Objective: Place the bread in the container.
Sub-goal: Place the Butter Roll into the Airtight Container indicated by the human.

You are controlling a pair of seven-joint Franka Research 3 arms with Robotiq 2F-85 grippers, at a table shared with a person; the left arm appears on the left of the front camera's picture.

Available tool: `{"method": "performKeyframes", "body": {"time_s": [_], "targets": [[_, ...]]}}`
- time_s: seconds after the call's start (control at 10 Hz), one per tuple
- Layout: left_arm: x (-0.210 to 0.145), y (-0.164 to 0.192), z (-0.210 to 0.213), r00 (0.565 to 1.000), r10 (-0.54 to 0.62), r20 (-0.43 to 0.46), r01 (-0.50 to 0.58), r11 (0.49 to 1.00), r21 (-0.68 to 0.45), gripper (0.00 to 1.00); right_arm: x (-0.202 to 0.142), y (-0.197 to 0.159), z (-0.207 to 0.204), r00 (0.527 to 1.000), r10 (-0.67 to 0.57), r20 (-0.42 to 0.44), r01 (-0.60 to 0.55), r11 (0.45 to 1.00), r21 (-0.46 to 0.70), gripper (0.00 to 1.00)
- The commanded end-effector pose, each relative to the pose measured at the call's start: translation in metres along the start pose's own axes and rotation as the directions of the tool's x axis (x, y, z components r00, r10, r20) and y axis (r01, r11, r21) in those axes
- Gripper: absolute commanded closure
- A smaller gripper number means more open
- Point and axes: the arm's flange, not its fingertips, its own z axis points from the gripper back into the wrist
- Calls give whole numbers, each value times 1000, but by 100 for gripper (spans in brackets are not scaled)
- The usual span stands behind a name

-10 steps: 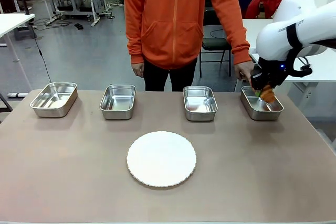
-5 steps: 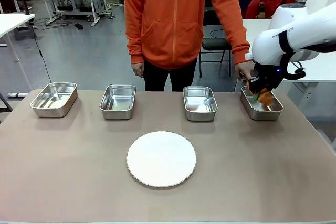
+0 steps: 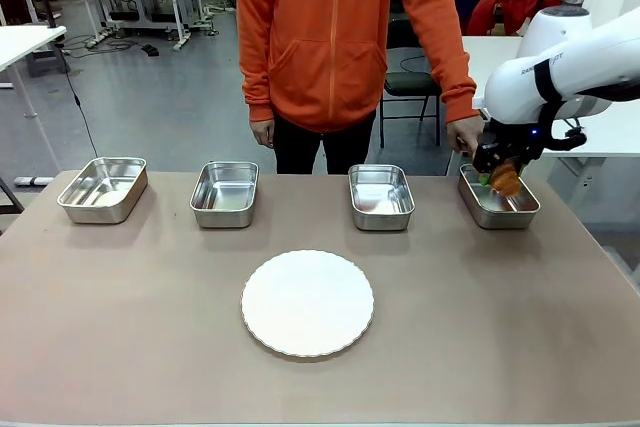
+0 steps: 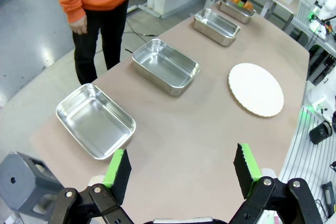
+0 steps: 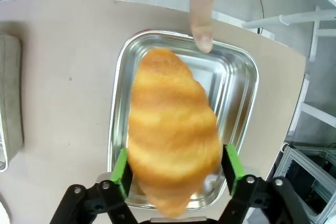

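print on your right arm's white casing is too small to read. your right gripper (image 3: 497,175) hangs over the far-right container (image 3: 498,209), jaws spread; the bread (image 5: 170,129) sits between the green pads (image 5: 231,162), blurred, and you cannot tell whether they still grip it. a person's finger (image 5: 201,9) touches the container's far rim. your left gripper (image 4: 181,167) is wide apart and holds nothing, above the near-left table (image 4: 178,129).

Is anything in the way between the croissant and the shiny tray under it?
Nothing visible blocks it: the croissant hangs between the right gripper pads, right above the tray. A person's finger touches the tray's far rim, beside the drop spot.
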Motion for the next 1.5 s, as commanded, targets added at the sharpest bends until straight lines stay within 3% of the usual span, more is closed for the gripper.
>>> {"method": "performKeyframes", "body": {"time_s": [0.0,1.1,1.2,1.4], "targets": [[1,-1,0,1000,-8,17,8,1000,-8,0,2,-11,2,1000,11,-1,-11,1000,9,0],[1,-1,0,1000,-8,17,8,1000,-8,0,-1,-3,0,1000,-6,-2,6,1000,-1,0],[1,-1,0,1000,-8,17,8,1000,-8,0,-1,-3,-1,1000,-5,-6,5,1000,0,4],[1,-1,0,1000,-8,17,8,1000,-8,0,-45,19,50,988,-110,105,113,993,-18,0]]}}
